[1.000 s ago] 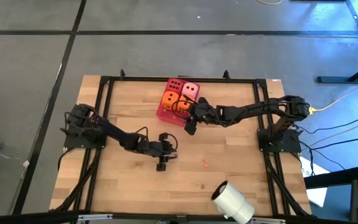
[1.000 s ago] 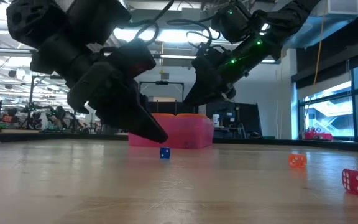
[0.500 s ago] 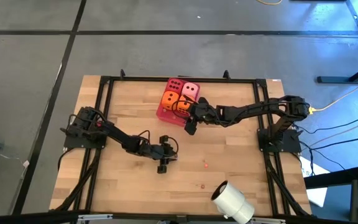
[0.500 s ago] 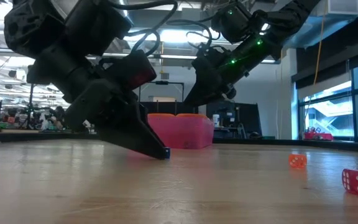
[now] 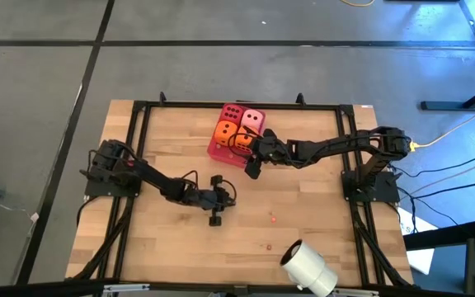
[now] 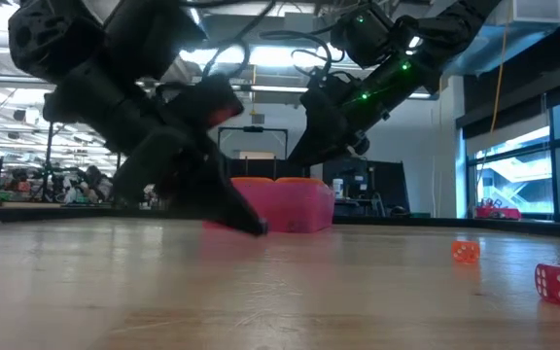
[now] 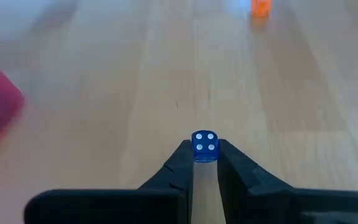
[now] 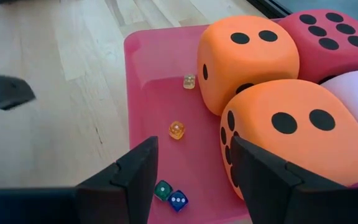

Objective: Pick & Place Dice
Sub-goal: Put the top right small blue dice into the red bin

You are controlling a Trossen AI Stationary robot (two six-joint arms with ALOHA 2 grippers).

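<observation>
Now: L pincer (image 7: 205, 163) clamped on 1 blue die (image 7: 204, 146) | R pincer (image 8: 194, 163) apart over tray (image 8: 145, 71) | 4 big dice (image 8: 247, 59)

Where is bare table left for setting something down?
Free: the wood left of the red tray, and the near stretch between the left gripper and the white roll. Crowded: the tray, packed with big dice beside the right gripper.
</observation>
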